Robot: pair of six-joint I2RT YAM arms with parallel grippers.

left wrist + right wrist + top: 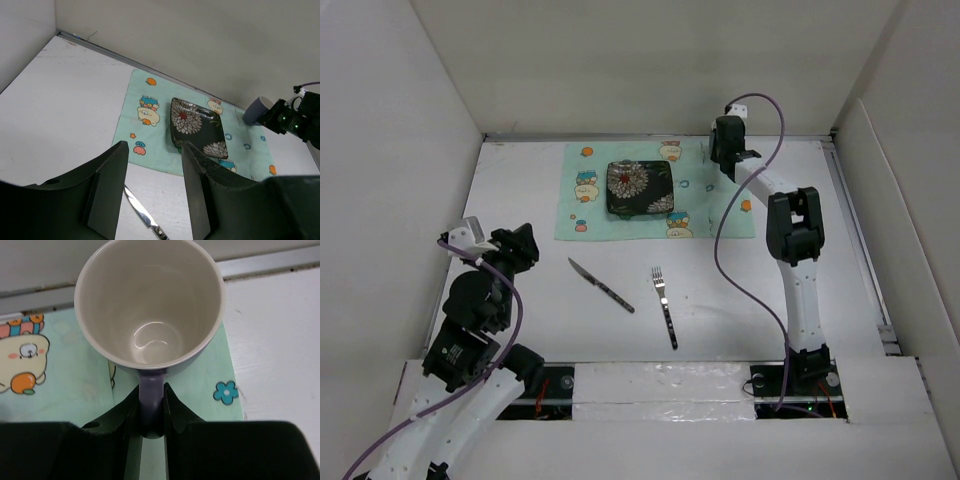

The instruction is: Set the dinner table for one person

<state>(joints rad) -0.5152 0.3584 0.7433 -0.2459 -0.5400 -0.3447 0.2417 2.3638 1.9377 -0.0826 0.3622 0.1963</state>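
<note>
A dark square plate with white flowers lies on a mint-green cartoon cloth at the far middle of the white dinner table. A knife and a fork lie on the bare table nearer me. My right gripper is shut on the handle of a purple mug with a cream inside, upright over the cloth's far right corner; whether it rests on the cloth I cannot tell. The mug also shows in the left wrist view. My left gripper is open and empty, high up, left of the knife.
White upright panels edge the table on the left, far and right sides. The right arm and its purple cable reach across the right half of the table. The left arm stands near the left panel.
</note>
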